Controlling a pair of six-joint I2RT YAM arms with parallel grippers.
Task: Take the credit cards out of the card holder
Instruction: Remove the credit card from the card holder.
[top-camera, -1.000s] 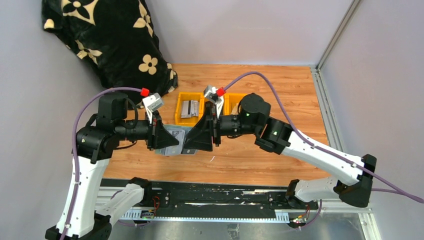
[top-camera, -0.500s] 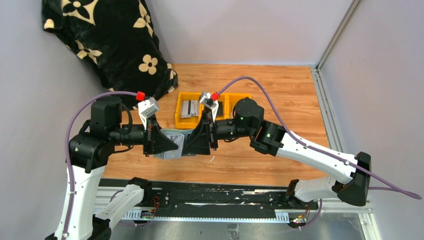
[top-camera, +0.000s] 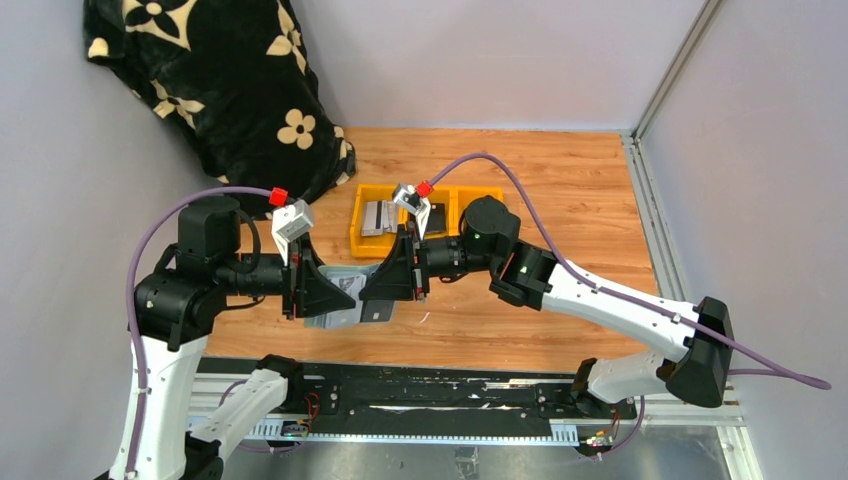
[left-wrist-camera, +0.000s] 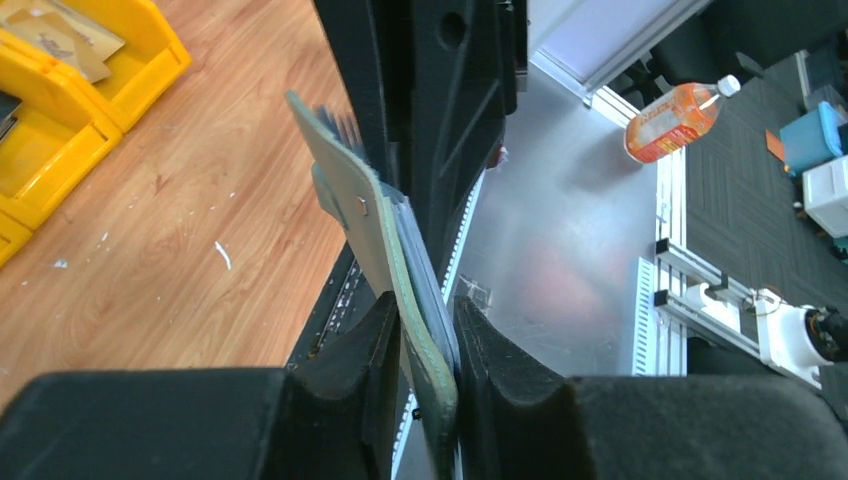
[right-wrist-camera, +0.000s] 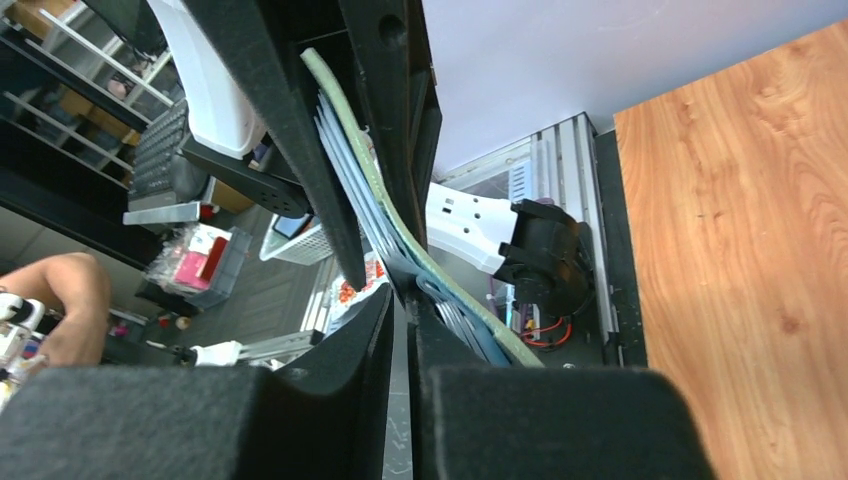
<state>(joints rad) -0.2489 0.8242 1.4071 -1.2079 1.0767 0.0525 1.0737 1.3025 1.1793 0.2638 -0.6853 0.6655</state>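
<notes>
The card holder (left-wrist-camera: 372, 228) is a thin, soft bifold in muted grey-green. The wrist views show it edge-on: a pale green outer cover that bends in a gentle curve, with darker grey-blue layers stacked against its inner face. It is held up off the table (top-camera: 560, 200), left of centre and toward the 6 o'clock edge, stretched between the two arms.

The left gripper (left-wrist-camera: 428, 315) pinches the holder's left side, one finger on each face. The right gripper (right-wrist-camera: 401, 320) comes in from 3 o'clock with its jaws drawn to a narrow slit on the grey-blue inner layers. The green cover peels off past its outer finger, and it is not clear whether those layers are card or pocket.

Three yellow bins (top-camera: 356, 226) sit side by side on the wood at 12 o'clock from the holder. A black blanket (top-camera: 220, 90) with cream flowers is heaped at 10 o'clock in the far corner.
</notes>
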